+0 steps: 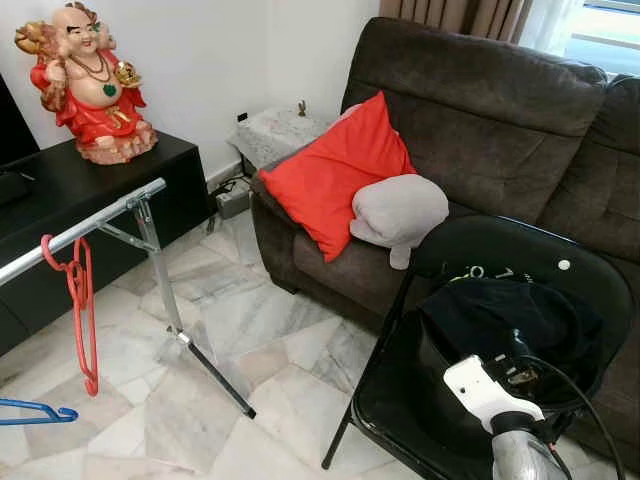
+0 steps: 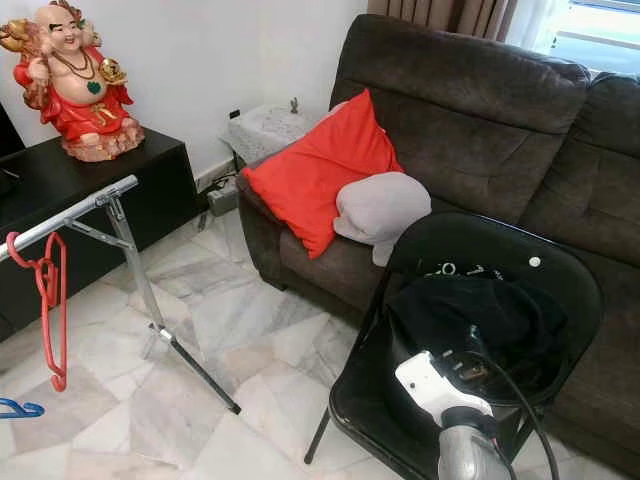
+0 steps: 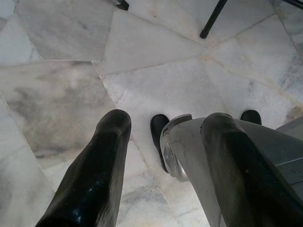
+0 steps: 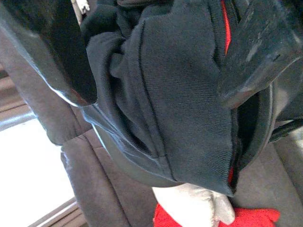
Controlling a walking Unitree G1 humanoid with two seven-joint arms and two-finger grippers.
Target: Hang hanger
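Left eye view, from the left: a red hanger (image 1: 80,300) hangs on the rack bar (image 1: 85,228). The left gripper (image 3: 156,156) hangs open and empty over marble floor (image 1: 250,340). The right gripper (image 4: 156,61), spread over the dark garment (image 1: 510,320) on the black chair (image 1: 400,420), grips nothing; closing here risks snagging cloth.

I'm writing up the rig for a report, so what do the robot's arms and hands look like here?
The right arm is a silver tube ending in a white wrist housing, with a black cable looping off it. The right hand has two glossy black fingers. The left hand has two long, rounded, glossy black fingers.
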